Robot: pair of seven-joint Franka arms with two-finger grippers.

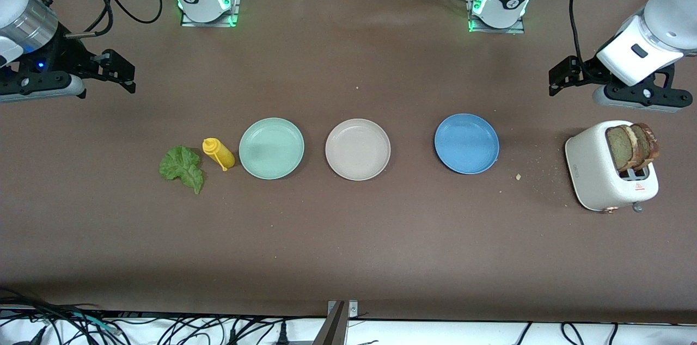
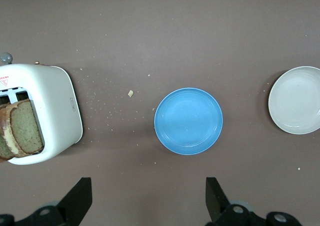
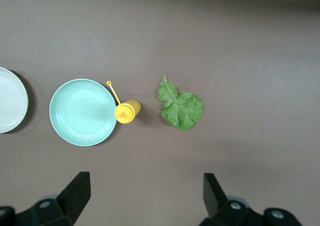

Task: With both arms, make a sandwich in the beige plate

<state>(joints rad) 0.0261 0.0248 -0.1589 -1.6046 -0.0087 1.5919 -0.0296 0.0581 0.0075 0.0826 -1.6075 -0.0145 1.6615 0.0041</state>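
The beige plate [image 1: 358, 149] lies empty in the middle of the table; it also shows in the left wrist view [image 2: 296, 100] and in the right wrist view [image 3: 10, 100]. Two tan bread slices [image 1: 631, 146] stand in a white toaster [image 1: 601, 171] at the left arm's end, also in the left wrist view [image 2: 22, 131]. A green lettuce leaf [image 1: 182, 168] lies flat at the right arm's end, also in the right wrist view [image 3: 180, 106]. My left gripper [image 1: 561, 79] is open and empty in the air near the toaster [image 2: 148, 196]. My right gripper [image 1: 121, 70] is open and empty, raised over bare table [image 3: 145, 191].
A mint green plate [image 1: 271, 148] and a blue plate [image 1: 466, 143] flank the beige plate, both empty. A yellow squeeze bottle [image 1: 218, 153] lies between the lettuce and the mint plate. Crumbs lie between the blue plate and the toaster.
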